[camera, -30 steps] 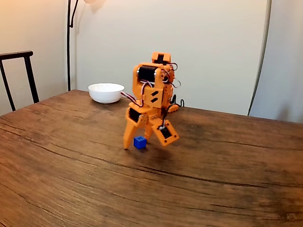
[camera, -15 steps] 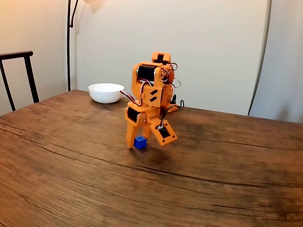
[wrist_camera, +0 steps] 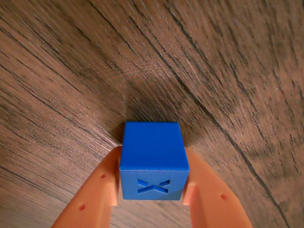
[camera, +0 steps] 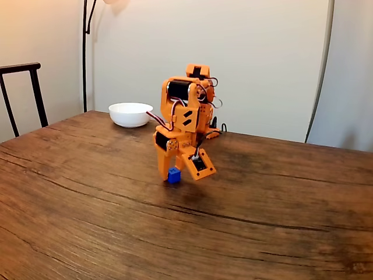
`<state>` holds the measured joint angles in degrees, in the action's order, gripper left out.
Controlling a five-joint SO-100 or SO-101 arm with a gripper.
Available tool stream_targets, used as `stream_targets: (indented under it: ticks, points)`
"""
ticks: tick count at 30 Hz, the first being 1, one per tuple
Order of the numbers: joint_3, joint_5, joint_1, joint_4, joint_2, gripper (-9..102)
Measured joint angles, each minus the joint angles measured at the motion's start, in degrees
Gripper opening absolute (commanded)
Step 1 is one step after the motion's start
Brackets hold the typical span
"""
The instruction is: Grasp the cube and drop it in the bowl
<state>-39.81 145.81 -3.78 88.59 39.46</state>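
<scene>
In the wrist view the small blue cube (wrist_camera: 153, 156), an X embossed on its near face, sits between my two orange fingers (wrist_camera: 95, 199), which press against its left and right sides. In the fixed view my orange gripper (camera: 173, 177) points down at mid-table, shut on the cube (camera: 173, 175), which is at or just above the wood. The white bowl (camera: 130, 114) stands at the table's far left edge, well behind and to the left of the arm.
The wooden table (camera: 87, 221) stretches wide in front of and beside the arm. A dark chair back (camera: 23, 93) stands at far left, and a thin lamp pole (camera: 85, 52) rises behind the bowl. A wall lies behind.
The fingers have narrowed from a wide spread to closing on the cube's sides. The cube has stayed in nearly the same spot.
</scene>
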Motion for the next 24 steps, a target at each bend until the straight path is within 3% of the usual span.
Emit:
stream_targets:
  ticks: [6,12,24]
  points:
    - [0.79,-1.49,-1.32,0.53,-0.09,2]
    - [10.55,-1.58,-5.36,7.47,-0.26,2]
    - [18.11,-11.51,-19.78,8.88,10.9,2]
